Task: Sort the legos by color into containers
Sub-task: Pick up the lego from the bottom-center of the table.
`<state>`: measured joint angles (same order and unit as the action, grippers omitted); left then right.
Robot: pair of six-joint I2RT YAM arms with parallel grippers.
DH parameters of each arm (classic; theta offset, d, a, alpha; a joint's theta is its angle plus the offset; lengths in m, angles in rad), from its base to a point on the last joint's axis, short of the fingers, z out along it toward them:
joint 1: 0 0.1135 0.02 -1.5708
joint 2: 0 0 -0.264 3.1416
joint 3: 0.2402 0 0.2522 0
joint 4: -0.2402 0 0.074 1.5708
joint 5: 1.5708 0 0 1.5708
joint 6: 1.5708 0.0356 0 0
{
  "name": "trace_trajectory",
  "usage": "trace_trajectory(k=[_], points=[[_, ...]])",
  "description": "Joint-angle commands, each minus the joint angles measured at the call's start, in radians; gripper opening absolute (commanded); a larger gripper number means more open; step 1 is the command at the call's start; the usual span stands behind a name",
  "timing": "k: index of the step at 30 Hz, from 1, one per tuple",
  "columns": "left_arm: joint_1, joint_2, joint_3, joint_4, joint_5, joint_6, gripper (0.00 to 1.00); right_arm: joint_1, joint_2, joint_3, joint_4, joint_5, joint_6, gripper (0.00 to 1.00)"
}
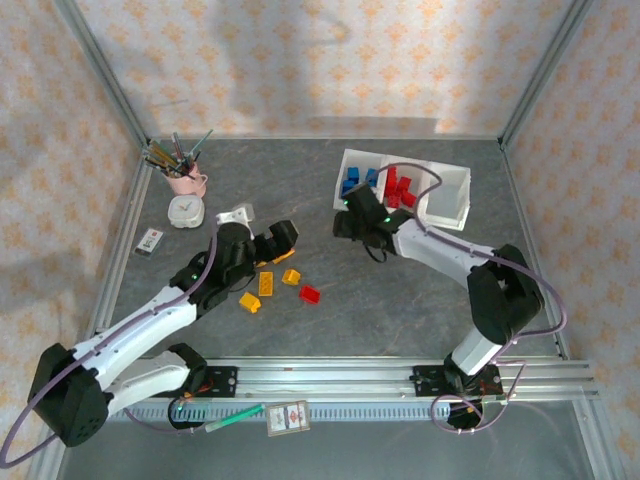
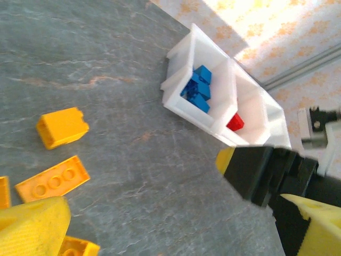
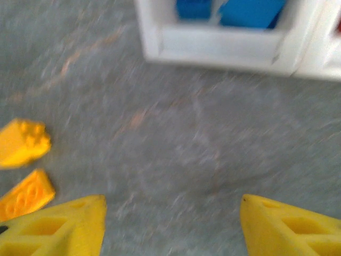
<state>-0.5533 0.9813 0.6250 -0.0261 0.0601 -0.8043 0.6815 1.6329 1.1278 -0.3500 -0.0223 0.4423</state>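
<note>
Grey table (image 1: 400, 300) carries everything. L arm (image 1: 150, 325) reaches in toward the tray's near-left side. R arm (image 1: 450, 260) bends in just in front of the tray. Tray (image 1: 452, 200) is white, 3 cmpts in a row, at far right of table.

R gripper (image 1: 348, 224) sits just off the tray's blue-end corner, near side. On its wrist cam the fingers (image 3: 287, 226) are wide apart w/ nothing btw them and the tray wall ahead. L gripper (image 1: 283, 245) is further out from the same end of the tray. Its yellow fingers (image 2: 32, 232) are also spread, nothing held.

Pink cup (image 1: 186, 182) stands well left of tray. Blue bricks (image 1: 358, 182) lie in the tray's end cmpt nearest the grippers, red bricks (image 1: 398, 188) in the middle cmpt. Loose on the table, well out from the tray past L gripper, are 4 yellow bricks (image 1: 266, 284) and 1 red brick (image 1: 309, 294), close together.
</note>
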Motion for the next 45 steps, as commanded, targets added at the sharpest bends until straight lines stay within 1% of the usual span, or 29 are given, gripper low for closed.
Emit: trace_trajectory(k=[1, 8, 14, 18, 20, 30, 35, 41, 43, 45], points=[[0.017, -0.061, -0.036, -0.084, -0.052, -0.008, 0.99, 0.073, -0.043, -0.036, -0.034, 0.029, 0.069, 0.68], [0.045, -0.171, -0.093, -0.177, -0.064, -0.030, 0.99, 0.236, -0.026, -0.073, -0.037, 0.037, 0.135, 0.73], [0.067, -0.227, -0.112, -0.252, -0.074, -0.043, 0.99, 0.346, 0.018, -0.083, -0.037, 0.036, 0.183, 0.75], [0.076, -0.255, -0.132, -0.265, -0.073, -0.055, 0.99, 0.392, 0.064, -0.077, -0.032, 0.036, 0.175, 0.76], [0.080, -0.262, -0.139, -0.269, -0.072, -0.058, 0.99, 0.408, 0.084, -0.071, -0.027, 0.042, 0.139, 0.77], [0.092, -0.273, -0.151, -0.271, -0.069, -0.060, 0.99, 0.412, 0.172, -0.034, -0.058, 0.092, 0.043, 0.79], [0.096, -0.271, -0.151, -0.258, -0.064, -0.059, 0.99, 0.394, 0.213, 0.011, -0.086, 0.135, 0.034, 0.76], [0.100, -0.271, -0.147, -0.258, -0.065, -0.053, 0.99, 0.359, 0.226, 0.023, -0.080, 0.114, 0.031, 0.74], [0.102, -0.270, -0.146, -0.253, -0.065, -0.051, 0.99, 0.360, 0.230, 0.032, -0.084, 0.104, 0.028, 0.69], [0.102, -0.268, -0.147, -0.250, -0.064, -0.050, 0.99, 0.359, 0.231, 0.032, -0.080, 0.085, 0.032, 0.66]])
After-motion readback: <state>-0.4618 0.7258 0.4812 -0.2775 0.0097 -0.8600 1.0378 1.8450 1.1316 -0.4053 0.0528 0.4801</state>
